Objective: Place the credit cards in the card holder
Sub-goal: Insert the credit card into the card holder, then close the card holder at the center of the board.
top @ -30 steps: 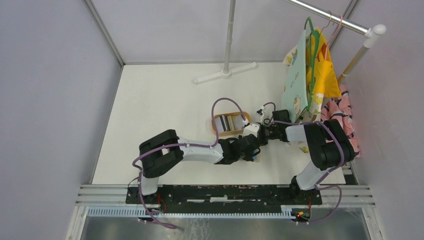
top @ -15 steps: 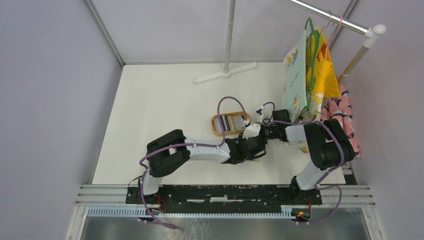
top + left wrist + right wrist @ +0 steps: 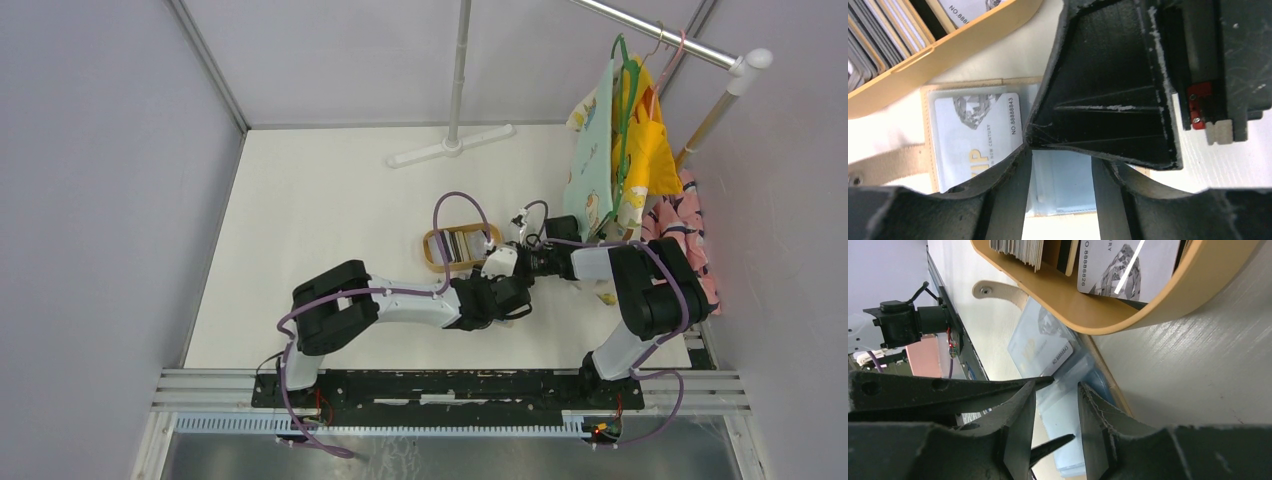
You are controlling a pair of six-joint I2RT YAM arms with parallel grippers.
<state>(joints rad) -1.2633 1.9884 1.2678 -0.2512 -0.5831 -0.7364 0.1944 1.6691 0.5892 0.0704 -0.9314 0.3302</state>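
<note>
A robot lab's test cell: plain grey partition walls (image 3: 100, 200) box in a white table (image 3: 320, 200). The arms (image 3: 400, 300) bolt to an aluminium rail (image 3: 450, 382); a clothes rack (image 3: 700, 52) stands near the right gripper (image 3: 1057, 384).

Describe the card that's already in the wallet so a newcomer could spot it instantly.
Find the oval wooden tray near the middle of the table. Right beside its rim lies the open tan card holder with pale blue lining. The card sits flat in its clear pocket: whitish, gem picture, gold VIP lettering, and the only card outside the tray.
</note>
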